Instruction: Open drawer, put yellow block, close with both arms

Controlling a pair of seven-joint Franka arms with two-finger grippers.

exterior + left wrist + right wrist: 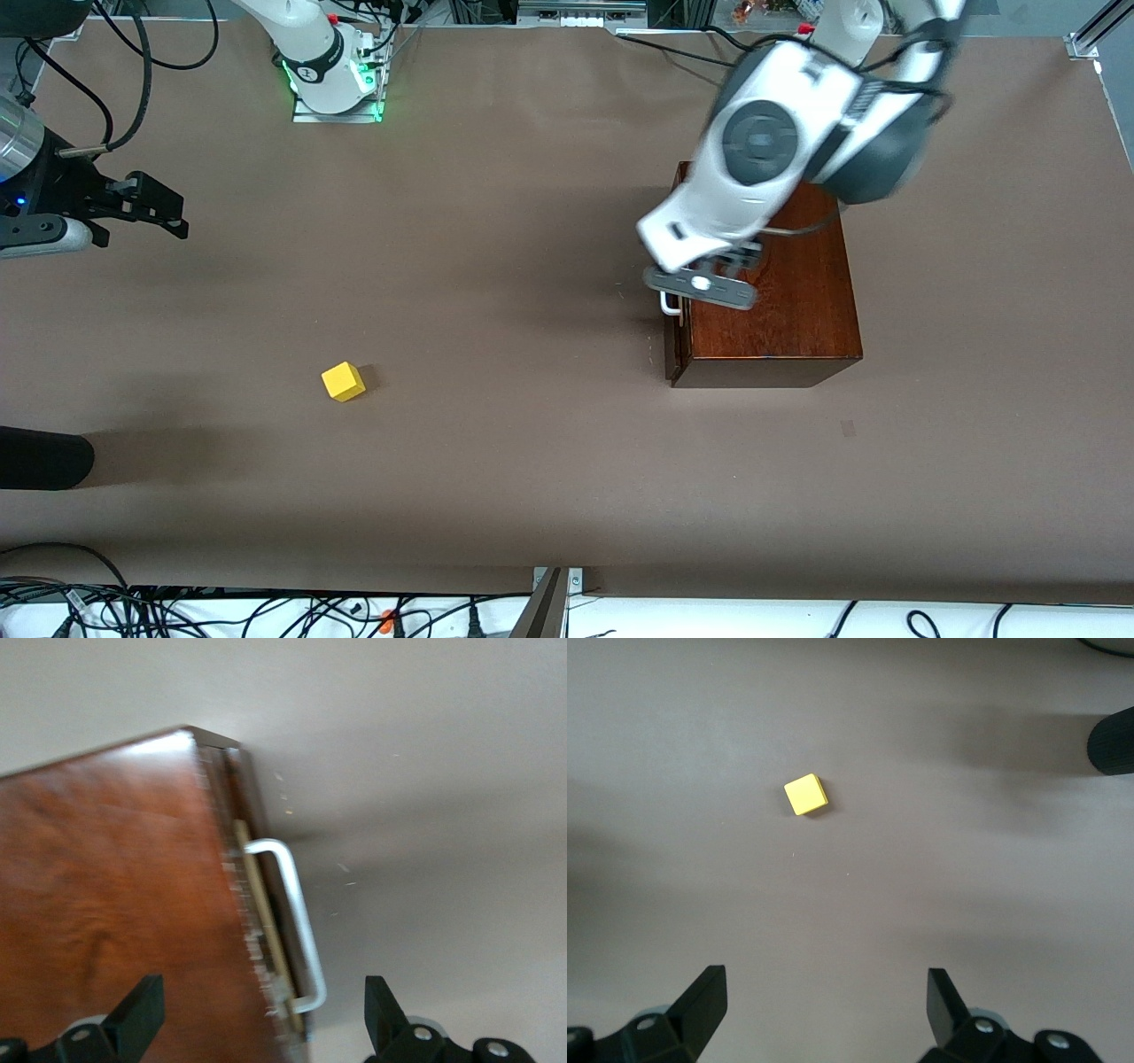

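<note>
Now my right gripper [146, 208] waits, jaws wide and empty, over bare brown worktop [532, 461]; the small yellow cube [343, 381] sits untouched. My left gripper [261, 1019], spread open, hovers over the white bar handle [297, 921] of the shut dark-fronted drawer [673, 341]. Next, I'd lower and clamp.

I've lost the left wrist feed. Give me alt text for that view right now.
The left tool, fingers spread open, hangs over the front edge of the reddish-brown wooden box, above the white U-shaped handle of the drawer. The drawer looks shut or nearly so, and nothing is gripped yet.
</note>
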